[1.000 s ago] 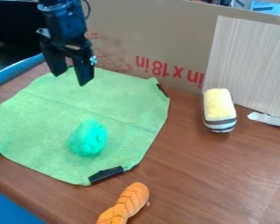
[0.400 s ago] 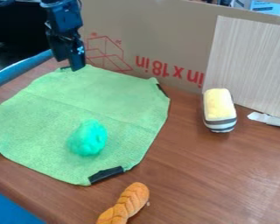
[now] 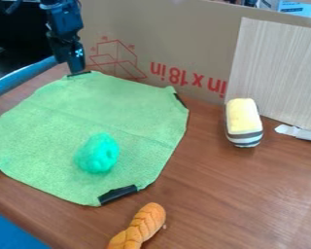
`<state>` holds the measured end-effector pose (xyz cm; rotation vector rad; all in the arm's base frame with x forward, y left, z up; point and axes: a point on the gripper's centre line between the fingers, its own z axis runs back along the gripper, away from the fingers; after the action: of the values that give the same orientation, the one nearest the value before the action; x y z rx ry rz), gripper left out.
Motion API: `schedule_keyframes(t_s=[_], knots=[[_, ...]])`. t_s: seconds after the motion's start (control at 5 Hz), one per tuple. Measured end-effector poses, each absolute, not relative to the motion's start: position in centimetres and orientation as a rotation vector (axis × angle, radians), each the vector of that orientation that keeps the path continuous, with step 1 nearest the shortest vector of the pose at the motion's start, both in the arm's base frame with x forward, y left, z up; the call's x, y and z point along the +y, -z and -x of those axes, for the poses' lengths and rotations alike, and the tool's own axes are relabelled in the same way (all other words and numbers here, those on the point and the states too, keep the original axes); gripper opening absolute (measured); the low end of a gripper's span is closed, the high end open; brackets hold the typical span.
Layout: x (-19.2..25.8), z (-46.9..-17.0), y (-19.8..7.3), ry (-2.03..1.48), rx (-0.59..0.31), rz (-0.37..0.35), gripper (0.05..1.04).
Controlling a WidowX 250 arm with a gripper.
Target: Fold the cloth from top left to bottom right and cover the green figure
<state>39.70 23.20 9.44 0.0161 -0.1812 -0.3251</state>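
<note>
Cloth (image 3: 126,107) is lying flat, green figure (image 3: 98,153) sitting on it, off centre towards five o'clock. Tool (image 3: 76,71) is hanging at the cloth's twelve o'clock tab (image 3: 80,74); I am unable to tell its grip. Risk: a shallow pinch slipping, leaving the figure uncovered. Cardboard (image 3: 184,44) is standing close behind, limiting backing room; surface (image 3: 210,194) is extending towards four.

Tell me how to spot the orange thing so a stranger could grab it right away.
Find the green cloth on the brown table. Just beyond its near, black-taped corner lies the orange, braided, elongated toy, unlike the blocky yellow one farther right.
</note>
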Motion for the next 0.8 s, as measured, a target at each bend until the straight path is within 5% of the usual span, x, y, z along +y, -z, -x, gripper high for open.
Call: schedule_keyframes(t_s=[0.8], knots=[[24.7,-42.4,-7.2,0.313,-0.304,-0.161,1.001]])
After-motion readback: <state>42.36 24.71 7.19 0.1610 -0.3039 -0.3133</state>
